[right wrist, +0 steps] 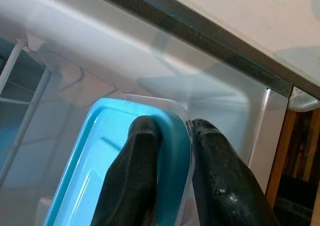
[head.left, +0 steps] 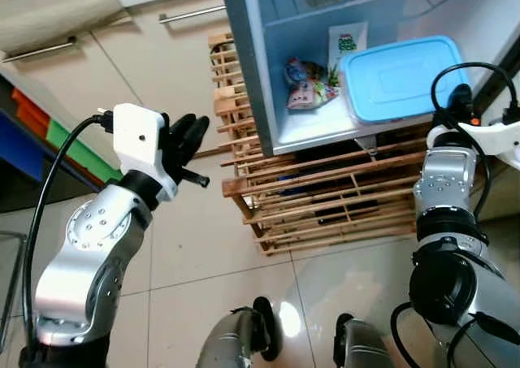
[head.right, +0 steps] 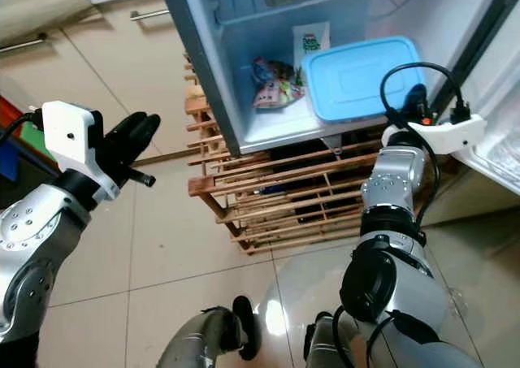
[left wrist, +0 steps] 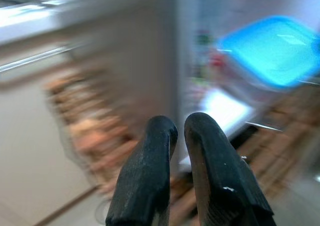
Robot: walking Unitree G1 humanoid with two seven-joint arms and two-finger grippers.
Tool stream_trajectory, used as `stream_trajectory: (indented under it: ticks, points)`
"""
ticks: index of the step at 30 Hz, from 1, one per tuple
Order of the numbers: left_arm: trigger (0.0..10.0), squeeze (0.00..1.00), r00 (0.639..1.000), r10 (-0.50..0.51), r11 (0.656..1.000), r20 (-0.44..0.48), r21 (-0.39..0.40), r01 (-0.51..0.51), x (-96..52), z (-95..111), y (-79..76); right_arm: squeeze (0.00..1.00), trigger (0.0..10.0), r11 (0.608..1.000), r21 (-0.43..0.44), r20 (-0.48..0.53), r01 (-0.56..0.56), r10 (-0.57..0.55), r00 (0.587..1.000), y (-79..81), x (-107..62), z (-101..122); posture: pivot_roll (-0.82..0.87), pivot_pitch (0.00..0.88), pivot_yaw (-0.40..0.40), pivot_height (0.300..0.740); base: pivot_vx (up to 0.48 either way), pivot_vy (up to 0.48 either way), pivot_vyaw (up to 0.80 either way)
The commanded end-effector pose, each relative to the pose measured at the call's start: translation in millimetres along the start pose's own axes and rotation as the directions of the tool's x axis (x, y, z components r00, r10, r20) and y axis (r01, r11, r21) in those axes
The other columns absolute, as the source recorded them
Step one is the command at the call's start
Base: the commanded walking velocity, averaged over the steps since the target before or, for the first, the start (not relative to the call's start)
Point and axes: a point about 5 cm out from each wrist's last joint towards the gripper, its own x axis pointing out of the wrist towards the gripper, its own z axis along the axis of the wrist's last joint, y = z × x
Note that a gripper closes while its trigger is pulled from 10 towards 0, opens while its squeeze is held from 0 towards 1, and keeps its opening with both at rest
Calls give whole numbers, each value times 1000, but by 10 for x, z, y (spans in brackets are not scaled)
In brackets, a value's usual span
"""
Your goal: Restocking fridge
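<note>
A clear food box with a blue lid (head.left: 402, 75) lies on the bottom shelf of the open fridge (head.left: 246, 67), just behind the shelf's front edge. My right gripper (right wrist: 172, 131) is shut on the box's near rim, one finger on the lid and one outside the rim. In the eye views that gripper sits behind its white wrist camera (head.left: 487, 132). My left gripper (head.left: 191, 132) is raised in the air to the left of the fridge, over the floor. Its two fingers (left wrist: 150, 151) are slightly open with nothing between them.
Colourful snack packets (head.left: 307, 84) and a white packet (head.left: 348, 39) lie at the back of the same shelf, left of the box. The fridge stands on a slatted wooden rack (head.left: 325, 197). Cabinet fronts with bar handles (head.left: 191, 13) are to the left, above a tiled floor (head.left: 195, 246).
</note>
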Motion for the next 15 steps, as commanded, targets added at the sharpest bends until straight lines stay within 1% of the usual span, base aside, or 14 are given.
stream_trajectory:
  ticks: [1, 3, 4, 6, 7, 9, 11, 12, 13, 15]
  points:
    - [10000, 0, 998, -67, 998, -19, 12, 67, -41, -3, -85, 0, 10000, 996, -91, -98, -14, 5, 995, 24, -8, -139, 141, 308, 197, 740, 0, 0, 0]
    - [10000, 0, 992, -120, 992, -31, 30, 120, -52, -4, -178, 0, 10000, 993, -119, -111, -21, 8, 994, 45, 1, -155, 141, 309, 193, 740, 0, 0, 0]
    - [10000, 0, 991, -128, 991, -38, 29, 129, -53, -10, -206, 384, 10000, 991, -131, -118, -32, 16, 993, 90, 19, -166, 142, 309, 189, 740, 0, 0, 0]
    - [10000, 0, 991, -125, 992, -40, 28, 127, -50, -13, -208, 384, 10000, 991, -131, -119, -35, 20, 993, 106, 26, -166, 140, 308, 188, 740, 0, 0, 0]
    - [10000, 0, 992, -119, 992, -38, 30, 120, -50, -10, -204, 1000, 10000, 988, -140, -110, -58, 42, 993, 168, 49, -147, 141, 308, 185, 740, 0, 0, 0]
    - [10000, 0, 992, -118, 992, -37, 31, 120, -52, -7, -204, 1000, 10000, 987, -144, -105, -71, 56, 993, 197, 58, -138, 141, 308, 185, 740, 0, 0, 0]
    - [10000, 0, 987, -157, 986, -34, 42, 159, -63, 10, -250, 1000, 10000, 985, -151, -95, -89, 75, 993, 261, 80, -118, 141, 307, 182, 740, 0, 0, 0]
    - [10000, 0, 987, -157, 986, -34, 42, 159, -63, 10, -250, 1000, 10000, 985, -151, -95, -89, 75, 993, 261, 80, -118, 141, 307, 182, 740, 0, 0, 0]
    - [10000, 0, 981, -193, 979, -38, 61, 195, -72, 12, -302, 1000, 10000, 984, -155, -95, -85, 70, 993, 263, 88, -116, 140, 305, 180, 740, 0, 0, 0]
    - [10000, 0, 979, -200, 977, -40, 63, 202, -72, 9, -318, 1000, 10000, 985, -156, -96, -75, 60, 994, 245, 89, -119, 140, 305, 180, 740, 0, 0, 0]
